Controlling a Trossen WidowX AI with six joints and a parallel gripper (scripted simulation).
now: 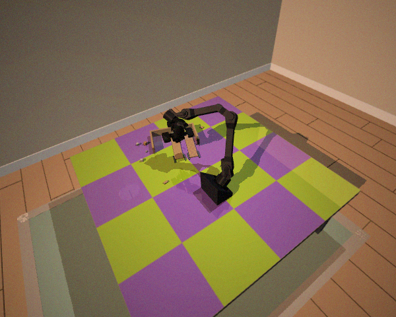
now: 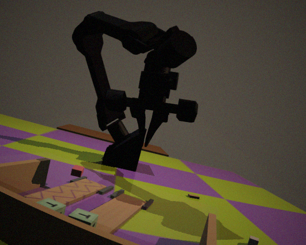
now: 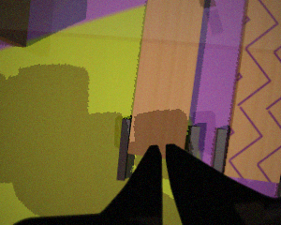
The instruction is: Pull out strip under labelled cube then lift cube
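Observation:
A plain tan strip (image 1: 177,149) (image 2: 121,211) (image 3: 169,70) and a tan strip with purple zigzags (image 1: 192,148) (image 2: 76,188) (image 3: 267,103) lie side by side. Two pale green cubes, one at left (image 2: 51,204) and one at right (image 2: 83,215), show a dark T-like mark at the strips' far ends. The wall partly hides their lower parts; which strip bears which is hard to tell. A red cube (image 2: 77,170) is beyond the zigzag strip. My gripper (image 2: 144,138) (image 3: 161,153) is shut and empty, above the table, over the plain strip's near end in the wrist view.
A tan walled enclosure (image 1: 152,140) (image 2: 13,174) stands around the strips' far ends, open toward the arm. Short grey rails (image 2: 148,204) (image 3: 125,149) flank the near ends. Small scraps lie about, one (image 1: 165,181) (image 2: 194,196) on the near side.

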